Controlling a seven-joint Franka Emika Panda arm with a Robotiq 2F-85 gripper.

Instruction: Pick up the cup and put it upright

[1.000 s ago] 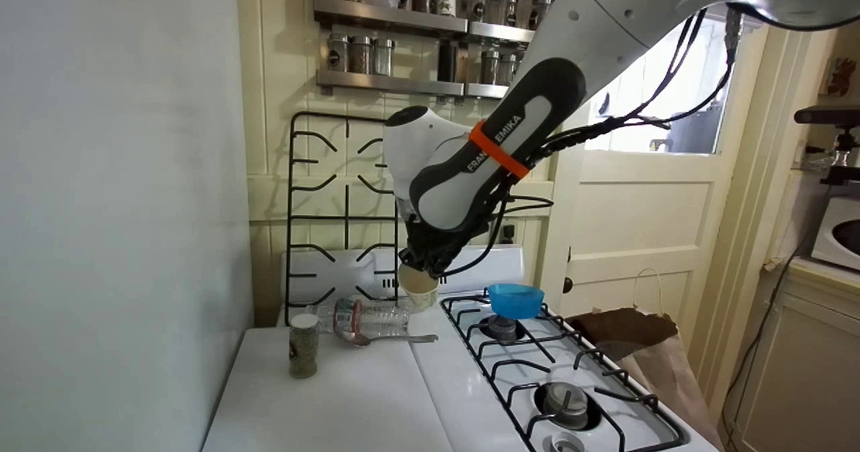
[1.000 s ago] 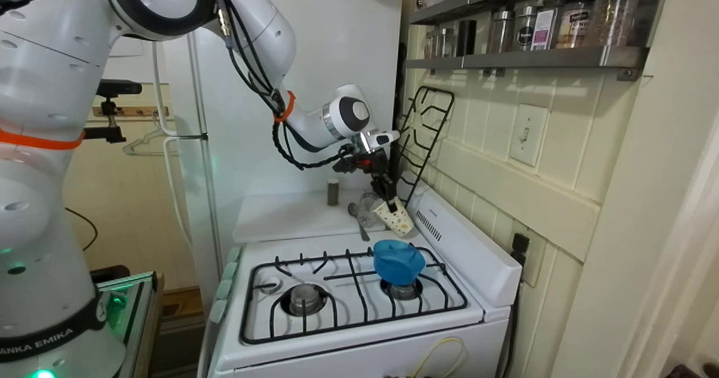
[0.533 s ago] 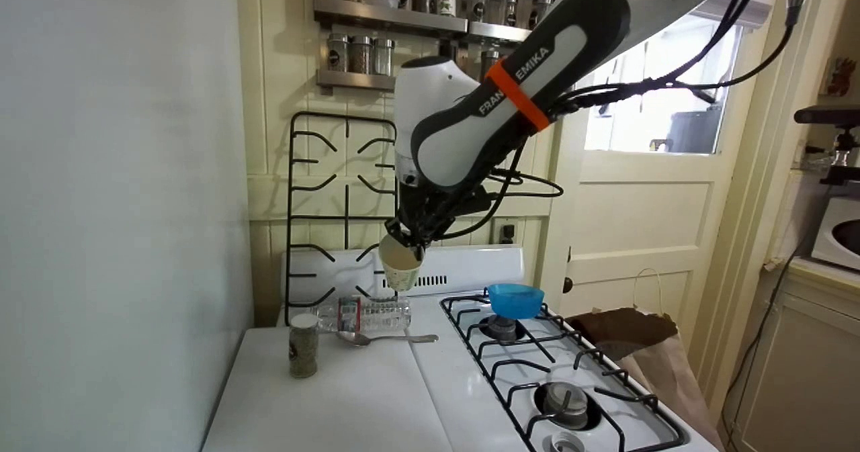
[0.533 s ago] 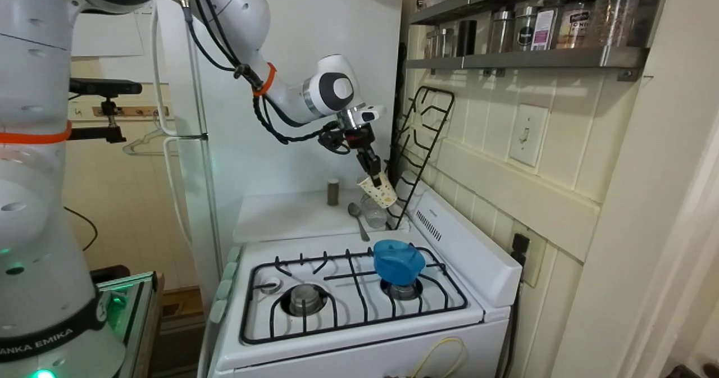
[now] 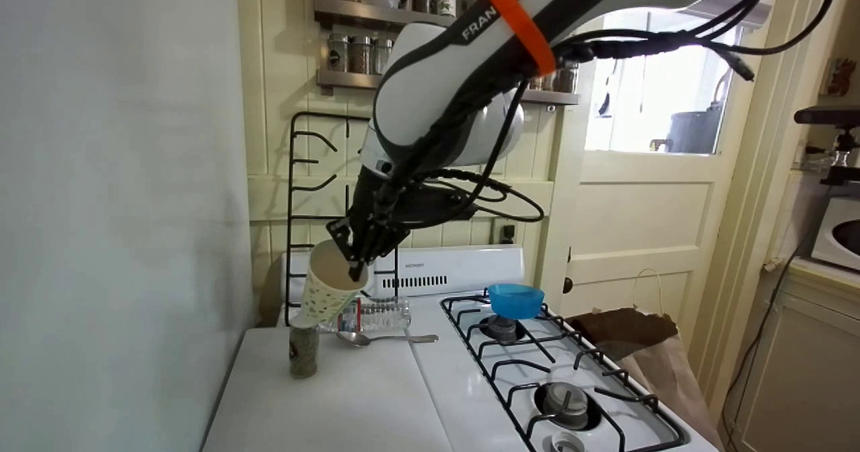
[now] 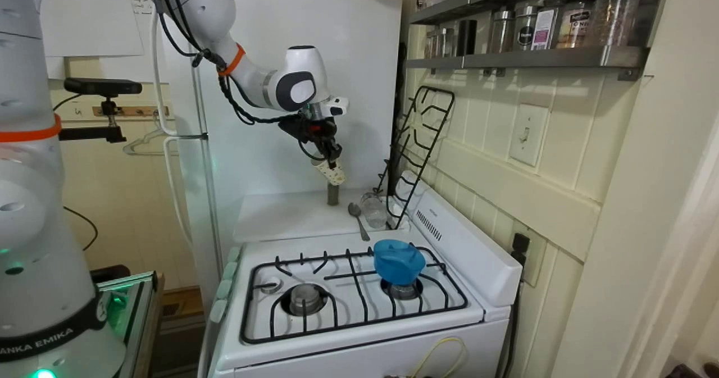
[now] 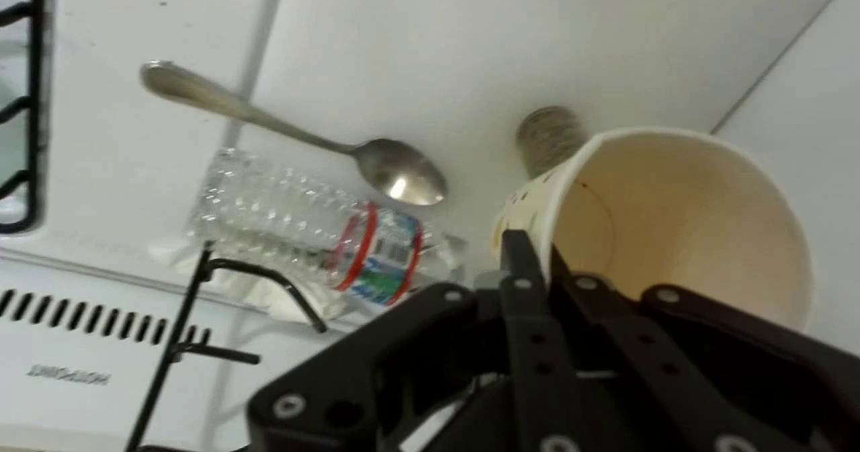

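A black gripper (image 7: 543,267) clamps the left wall of a cream cup (image 7: 678,230) in the wrist view, one finger inside the rim and one outside, the cup's mouth facing the lens at right. A shaker jar (image 7: 547,138) shows partly behind the cup; to its left lie a metal spoon (image 7: 401,172) and, just beside that, a clear bottle (image 7: 322,230) with a red-banded label. In an exterior view, the flecked cup hangs tilted at left, its base overlapping the jar's top from this angle; whether the two touch cannot be told. The bottle lies on its side toward the far end of the white surface (image 5: 349,405), the spoon on its near side, while a blue container (image 5: 515,302) sits over a burner (image 5: 502,329) at right. A black grate (image 5: 309,217) stands on end behind. In an exterior view, the robot arm (image 6: 253,81) extends from the left, the cup aslant in its grip in front of the upright jar, with spice jars (image 6: 612,18) lined up on a wall shelf (image 6: 539,59) at right.
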